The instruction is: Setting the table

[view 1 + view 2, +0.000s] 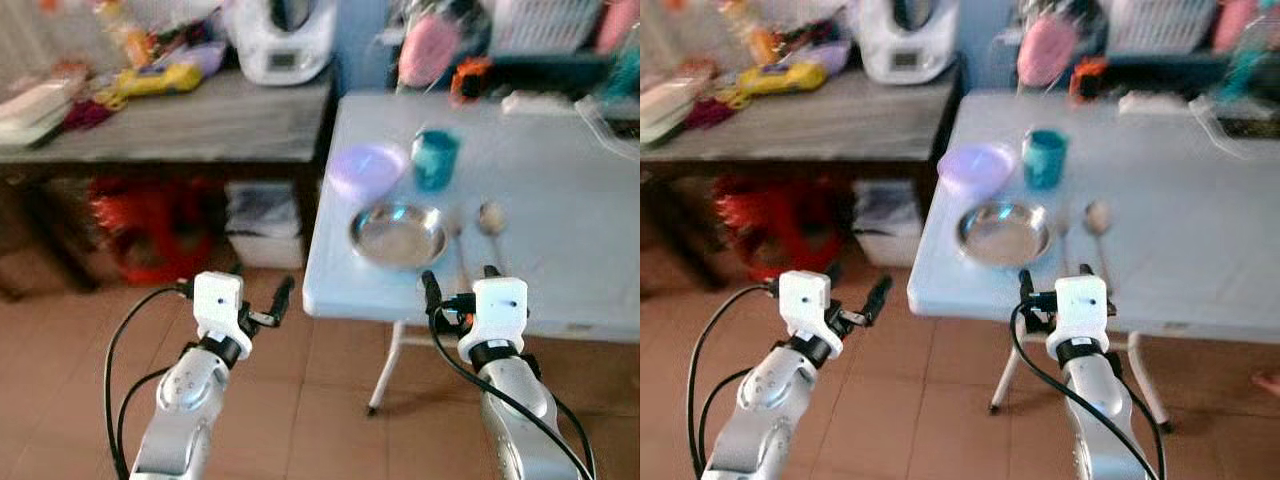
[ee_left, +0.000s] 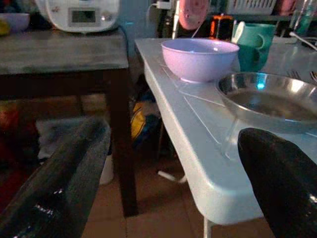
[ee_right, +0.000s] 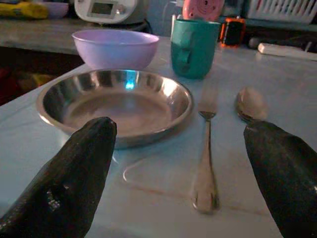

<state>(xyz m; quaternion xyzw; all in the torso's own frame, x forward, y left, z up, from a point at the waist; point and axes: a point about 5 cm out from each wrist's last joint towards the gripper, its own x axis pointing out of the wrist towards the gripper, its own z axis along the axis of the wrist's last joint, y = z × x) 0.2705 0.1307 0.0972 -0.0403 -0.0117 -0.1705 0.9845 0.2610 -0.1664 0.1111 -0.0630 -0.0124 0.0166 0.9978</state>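
Observation:
On the pale blue table (image 1: 560,250) lie a steel plate (image 1: 398,233), a fork (image 3: 205,148) and a spoon (image 1: 491,217) to its right, with a lilac bowl (image 1: 367,167) and a teal cup (image 1: 435,158) behind. My right gripper (image 1: 460,280) hovers open at the table's near edge, in front of the plate and fork, holding nothing. My left gripper (image 1: 262,295) is open and empty over the floor, left of the table's corner.
A dark wooden side table (image 1: 190,125) with a white appliance (image 1: 283,40) and clutter stands to the left. Red items (image 1: 150,235) and boxes sit beneath it. Tiled floor (image 1: 320,400) lies below. Clutter lines the table's far edge.

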